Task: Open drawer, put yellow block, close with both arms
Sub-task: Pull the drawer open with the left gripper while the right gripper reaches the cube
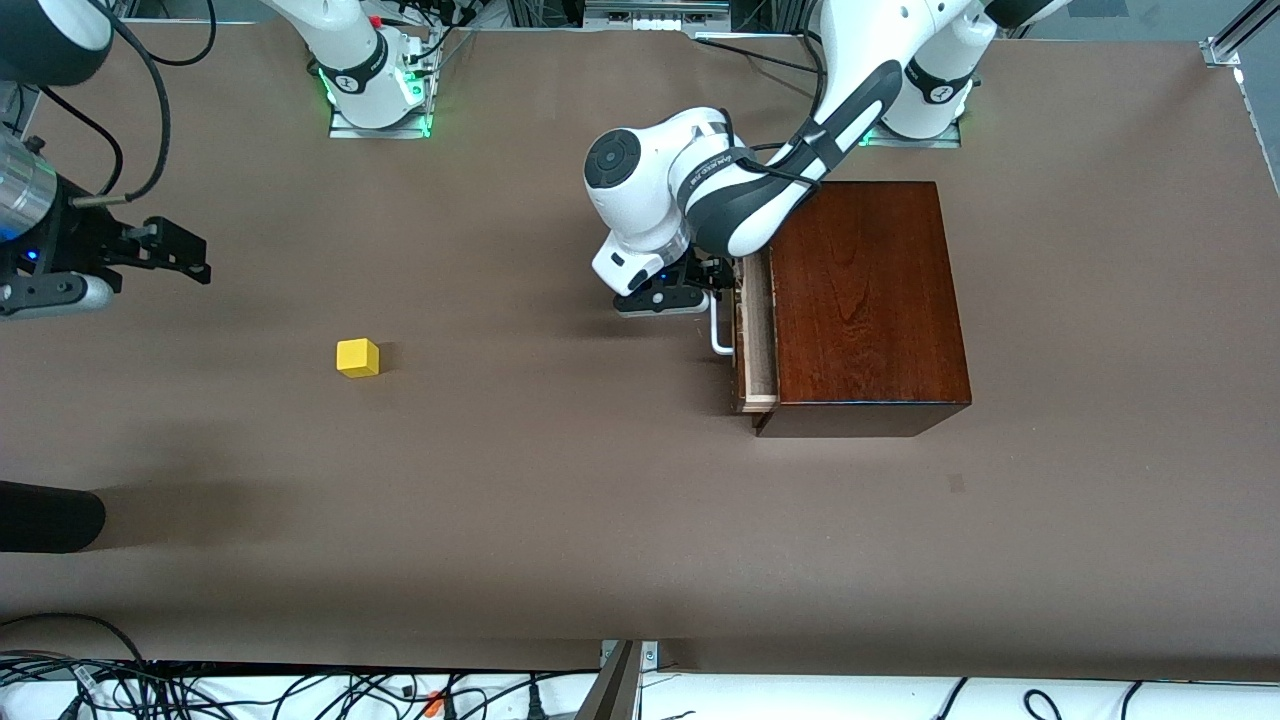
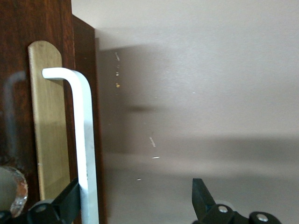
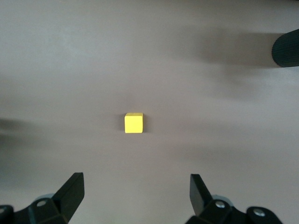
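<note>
- The drawer [image 1: 757, 330] — a pale light-wood tray with a dark reddish-brown front and a white U-shaped metal handle [image 1: 719, 335] — sits only slightly pulled out of its glossy dark mahogany box [image 1: 865, 300], toward the left arm's end of the brown bench [image 1: 560, 480].
- The left pincer [image 1: 706, 277] is at the drawer front with its black fingers spread wide; in the left wrist view one finger [image 2: 70, 198] touches the handle's white bar [image 2: 85, 140], the other stands well apart, so nothing is clamped.
- The step in hand looks like drawing the drawer open. To do it well, the bar should be centred between the fingers, gripped firmly, then pulled straight along the drawer's travel so the tray does not bind.
- The small bright yellow cube [image 1: 357, 357] lies alone on the bench, well apart from the box, toward the right arm's end.
- The right pincer [image 1: 160, 248] hangs over the bench near that cube, fingers fully spread and empty — the right wrist view looks down on the cube [image 3: 133, 122] between them. This arm is moving.
</note>
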Available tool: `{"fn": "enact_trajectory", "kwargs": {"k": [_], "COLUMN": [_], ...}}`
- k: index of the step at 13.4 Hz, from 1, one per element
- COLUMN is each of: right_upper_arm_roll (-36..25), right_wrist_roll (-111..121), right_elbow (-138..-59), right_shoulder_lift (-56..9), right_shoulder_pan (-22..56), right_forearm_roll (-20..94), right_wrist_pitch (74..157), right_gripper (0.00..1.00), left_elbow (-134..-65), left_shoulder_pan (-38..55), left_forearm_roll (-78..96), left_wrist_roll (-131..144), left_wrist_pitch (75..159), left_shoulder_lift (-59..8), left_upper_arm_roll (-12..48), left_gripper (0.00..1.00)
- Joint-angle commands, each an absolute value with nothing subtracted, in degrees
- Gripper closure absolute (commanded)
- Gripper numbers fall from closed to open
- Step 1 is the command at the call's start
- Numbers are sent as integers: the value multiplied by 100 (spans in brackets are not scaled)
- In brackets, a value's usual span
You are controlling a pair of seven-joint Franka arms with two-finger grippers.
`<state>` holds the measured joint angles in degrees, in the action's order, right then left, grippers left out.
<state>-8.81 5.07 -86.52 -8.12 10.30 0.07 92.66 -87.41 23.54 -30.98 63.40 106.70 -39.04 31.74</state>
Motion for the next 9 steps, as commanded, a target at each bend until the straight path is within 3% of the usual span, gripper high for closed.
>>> {"fn": "enact_trajectory", "kwargs": {"k": [1, 9], "right_upper_arm_roll": [-853, -765], "right_wrist_roll": [483, 571], "right_elbow": [-8517, -8499], "right_shoulder_lift": [-950, -861], "right_shoulder_pan": [801, 835], "right_forearm_roll": [-35, 184], "right_wrist_pitch": [9483, 9281], "right_gripper": [0, 0], "left_elbow": [-8359, -7964], "left_shoulder_pan": [2549, 2663], "left_forearm_roll": [-2988, -2786], "left_wrist_roll": [6469, 6521], "left_wrist_pitch": [10749, 11038], "left_shoulder_lift": [-4183, -4385], "left_upper_arm_roll": [3217, 3217], "left_gripper": [0, 0]}}
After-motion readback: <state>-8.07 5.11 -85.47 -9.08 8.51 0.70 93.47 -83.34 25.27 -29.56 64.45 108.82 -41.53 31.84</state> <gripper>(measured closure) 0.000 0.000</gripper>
